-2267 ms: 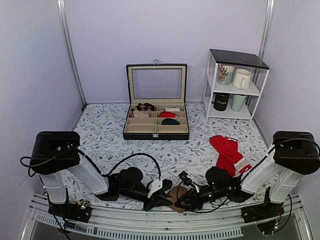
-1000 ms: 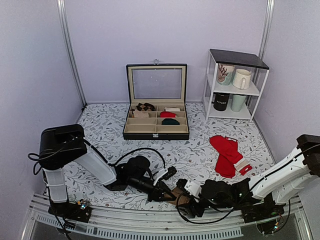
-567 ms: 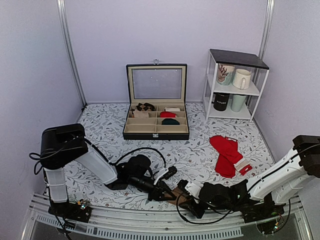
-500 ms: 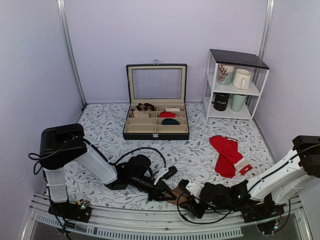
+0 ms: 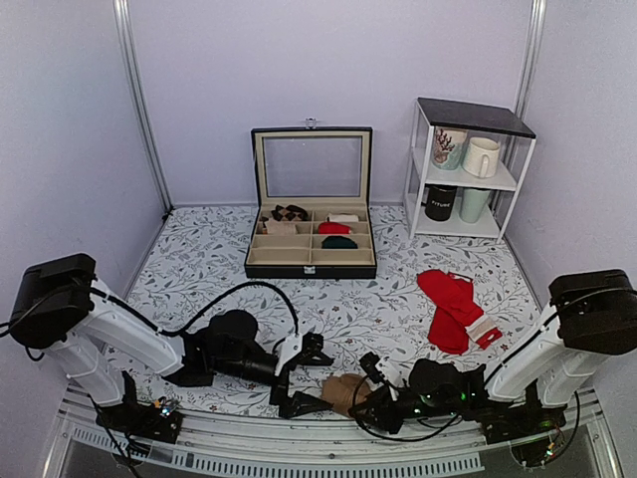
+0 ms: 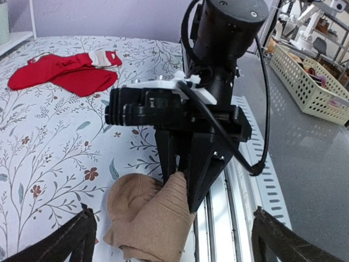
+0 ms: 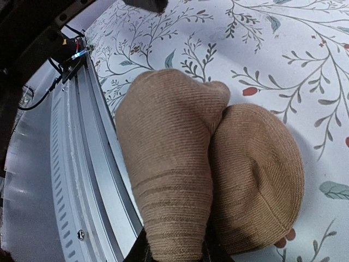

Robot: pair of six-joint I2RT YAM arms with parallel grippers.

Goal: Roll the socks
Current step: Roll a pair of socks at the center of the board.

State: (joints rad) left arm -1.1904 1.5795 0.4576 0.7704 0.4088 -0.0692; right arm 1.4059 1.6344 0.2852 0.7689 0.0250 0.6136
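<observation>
Two right fingers pinching socks, left splayed

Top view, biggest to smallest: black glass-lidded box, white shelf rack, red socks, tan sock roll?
Largest: black glass-lidded box and white shelf rack, too alike to rank.
Then red fabric socks.
Smallest: tan knit sock roll.

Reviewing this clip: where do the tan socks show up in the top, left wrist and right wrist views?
Top external: the tan socks lie at bottom centre, near the table's front edge.
Left wrist: tan socks at lower centre, pinched by the right gripper.
Right wrist: tan socks fill the centre of the picture.
Shared landmark: the metal rail running alongside them.
</observation>
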